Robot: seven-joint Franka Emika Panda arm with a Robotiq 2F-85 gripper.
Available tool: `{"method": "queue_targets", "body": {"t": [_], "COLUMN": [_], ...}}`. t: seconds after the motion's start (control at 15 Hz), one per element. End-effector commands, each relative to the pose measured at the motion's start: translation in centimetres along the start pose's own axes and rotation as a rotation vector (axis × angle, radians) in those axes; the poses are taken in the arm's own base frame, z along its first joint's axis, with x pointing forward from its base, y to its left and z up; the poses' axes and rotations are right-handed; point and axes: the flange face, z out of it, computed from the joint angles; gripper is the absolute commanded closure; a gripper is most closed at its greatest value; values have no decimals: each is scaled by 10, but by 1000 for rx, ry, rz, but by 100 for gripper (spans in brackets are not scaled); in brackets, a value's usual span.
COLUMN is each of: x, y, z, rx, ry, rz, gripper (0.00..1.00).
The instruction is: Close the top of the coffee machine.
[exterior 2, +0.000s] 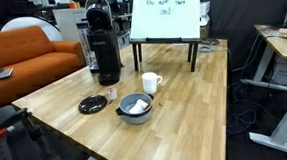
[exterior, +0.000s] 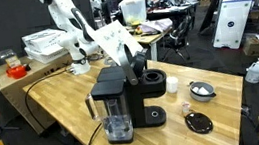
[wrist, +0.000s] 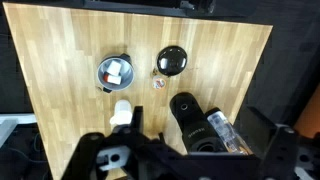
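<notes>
The black coffee machine [exterior: 123, 99] stands on the wooden table, and also shows in the other exterior view [exterior 2: 104, 47] and from above in the wrist view [wrist: 192, 122]. Its clear water tank [wrist: 226, 132] is at its side. Its round brew chamber [exterior: 153, 80] lies open. The top [exterior 2: 97, 3] stands raised above the machine. My gripper [exterior: 136, 59] hangs high above the table. In the wrist view its dark fingers [wrist: 185, 165] are spread apart on either side of the machine, holding nothing.
On the table beside the machine are a white cup [wrist: 122, 110], a metal bowl [wrist: 113, 72] and a round black dish [wrist: 172, 60]. A whiteboard on legs [exterior 2: 165, 17] stands at the table's far end. An orange couch [exterior 2: 32, 57] is beside the table.
</notes>
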Motion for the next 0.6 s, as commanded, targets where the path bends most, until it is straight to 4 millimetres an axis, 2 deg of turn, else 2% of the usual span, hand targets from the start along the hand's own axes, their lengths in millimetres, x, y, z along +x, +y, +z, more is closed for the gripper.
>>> {"method": "queue_targets", "body": {"t": [0.0,0.27,0.53], "x": [0,9,26], "y": [0,0,-4], "z": [-1,7,21], "rx": [0,-35,-18], "ry": [-1,-25,-54], "rz": [0,-11,-5], "gripper": [0,0,0]}}
